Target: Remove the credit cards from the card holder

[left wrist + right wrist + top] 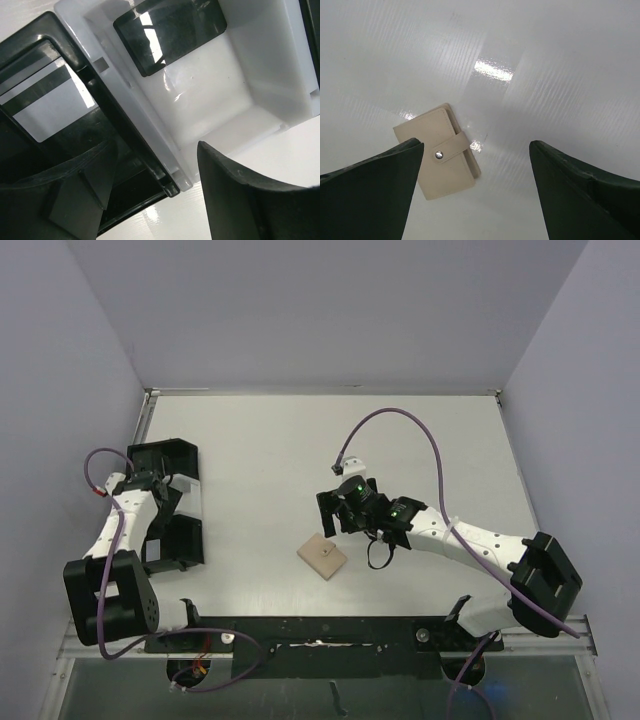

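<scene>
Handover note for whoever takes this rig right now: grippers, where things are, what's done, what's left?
Left gripper: open, empty, over the black tray.
Right gripper: open, empty, hovering near the card holder, not touching it.
Card holder: flat on the table, snap strap shut.
Done: nothing at the holder.
Left: unsnap it, open it, take the cards out.

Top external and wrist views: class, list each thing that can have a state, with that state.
Small flat tan square card holder: closed, strap snapped, lying flat.
Black plastic tray: dark glossy rectangle inside its white section.
Left gripper: open, over the tray.
Right gripper: open, above the card holder.
</scene>
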Controlling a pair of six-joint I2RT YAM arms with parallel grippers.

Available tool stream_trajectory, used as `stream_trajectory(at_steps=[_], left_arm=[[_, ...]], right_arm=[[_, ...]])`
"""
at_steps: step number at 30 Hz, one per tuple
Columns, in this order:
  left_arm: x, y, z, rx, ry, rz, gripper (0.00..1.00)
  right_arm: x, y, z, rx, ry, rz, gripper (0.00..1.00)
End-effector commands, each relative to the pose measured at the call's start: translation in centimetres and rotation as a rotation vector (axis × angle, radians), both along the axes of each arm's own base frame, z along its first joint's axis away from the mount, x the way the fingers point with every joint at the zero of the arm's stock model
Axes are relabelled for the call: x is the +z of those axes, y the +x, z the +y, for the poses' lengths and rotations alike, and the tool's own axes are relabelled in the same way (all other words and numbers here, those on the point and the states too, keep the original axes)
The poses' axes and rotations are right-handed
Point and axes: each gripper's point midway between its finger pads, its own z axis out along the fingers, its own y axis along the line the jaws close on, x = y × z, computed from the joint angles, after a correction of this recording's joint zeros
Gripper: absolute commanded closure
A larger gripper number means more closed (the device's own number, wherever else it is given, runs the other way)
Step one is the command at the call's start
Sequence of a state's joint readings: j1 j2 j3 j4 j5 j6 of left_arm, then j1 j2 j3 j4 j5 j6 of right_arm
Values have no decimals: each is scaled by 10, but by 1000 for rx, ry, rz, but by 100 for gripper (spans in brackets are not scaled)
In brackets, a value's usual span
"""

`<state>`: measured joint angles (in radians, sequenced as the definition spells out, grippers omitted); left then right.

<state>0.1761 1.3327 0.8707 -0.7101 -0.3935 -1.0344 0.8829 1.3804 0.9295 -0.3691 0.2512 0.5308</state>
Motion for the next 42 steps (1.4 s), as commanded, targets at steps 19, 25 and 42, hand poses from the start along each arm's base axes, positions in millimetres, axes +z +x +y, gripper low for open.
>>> stream_trajectory(at_steps=[19,25,42], left_arm=[[17,39,-17,-100,-74,-199,64],[18,43,-33,-169,-96,-220,69],[12,80,-173,-613,-151,-225,72]], right_arm=[[4,7,-13,-53,-30,-39,10],[3,6,-16,-73,-24,-37,10],[0,1,-47,-247,-11,-29,11]])
